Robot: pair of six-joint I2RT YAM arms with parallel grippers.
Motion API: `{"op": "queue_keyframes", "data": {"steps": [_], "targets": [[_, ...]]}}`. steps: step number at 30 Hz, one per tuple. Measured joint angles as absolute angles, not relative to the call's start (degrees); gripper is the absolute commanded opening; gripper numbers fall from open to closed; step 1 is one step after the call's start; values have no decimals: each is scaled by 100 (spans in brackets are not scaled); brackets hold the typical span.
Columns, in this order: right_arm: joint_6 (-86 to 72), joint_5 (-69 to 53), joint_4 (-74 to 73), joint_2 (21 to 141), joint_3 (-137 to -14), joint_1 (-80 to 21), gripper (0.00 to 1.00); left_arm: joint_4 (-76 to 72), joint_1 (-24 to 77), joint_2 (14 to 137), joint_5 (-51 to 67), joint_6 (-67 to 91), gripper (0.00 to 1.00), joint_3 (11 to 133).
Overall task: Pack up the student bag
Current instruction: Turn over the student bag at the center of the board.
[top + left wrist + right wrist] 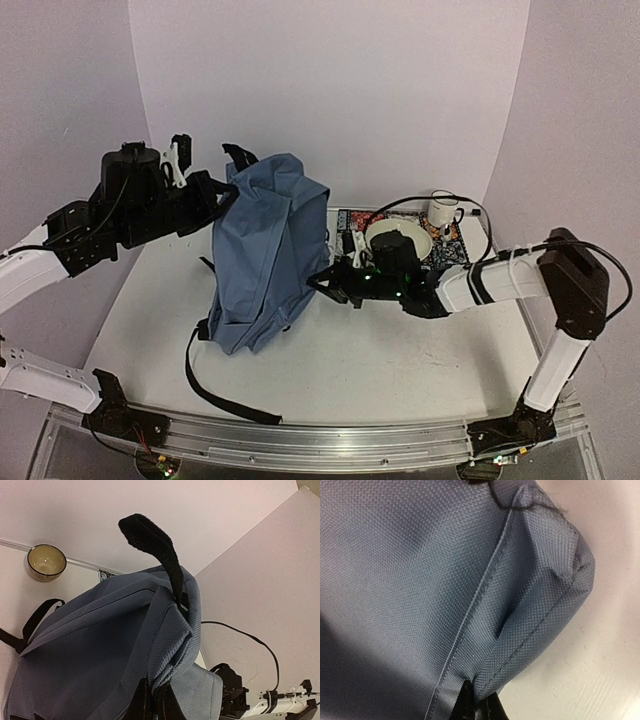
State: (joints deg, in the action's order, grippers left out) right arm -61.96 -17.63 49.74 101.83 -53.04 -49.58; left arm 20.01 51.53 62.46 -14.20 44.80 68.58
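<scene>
Student bag [265,250] is sitting ctr-left on the worktop [400,360], base down, top end being held up. Left gripper [156,697] is pinching a fabric fold nr the bag's top, jaws clenched on it, w/ the black carry loop [155,545] sticking up. Right gripper [477,702] is nipping the seam at a bag corner, jaws clenched too. Black strap [230,402] is trailing twd the near edge. Plate [420,235] is sitting on a patterned mat [350,220] at far right, white mug [443,212] just beside.

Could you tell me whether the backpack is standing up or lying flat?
Standing up: the left gripper holds the backpack by its top, bottom resting on the table.
</scene>
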Motion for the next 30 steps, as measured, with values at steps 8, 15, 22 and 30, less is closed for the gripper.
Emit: {"op": "queue_keyframes", "data": {"steps": [8, 15, 22, 30], "targets": [[-5210, -1197, 2234, 8342, -5664, -4964, 0, 2210, 5151, 6088, -1643, 4530, 0, 6923], [-4785, -773, 386, 7366, -6000, -4965, 0, 2403, 5142, 6239, -1213, 4897, 0, 6538], [-4579, -813, -41, 7709, -6250, -5022, 0, 2255, 5115, 6029, -1330, 5370, 0, 5368], [-4454, -1074, 891, 9557, -6902, -5358, 0, 2214, 5098, 5731, -2278, 6080, 3, 3548]]}}
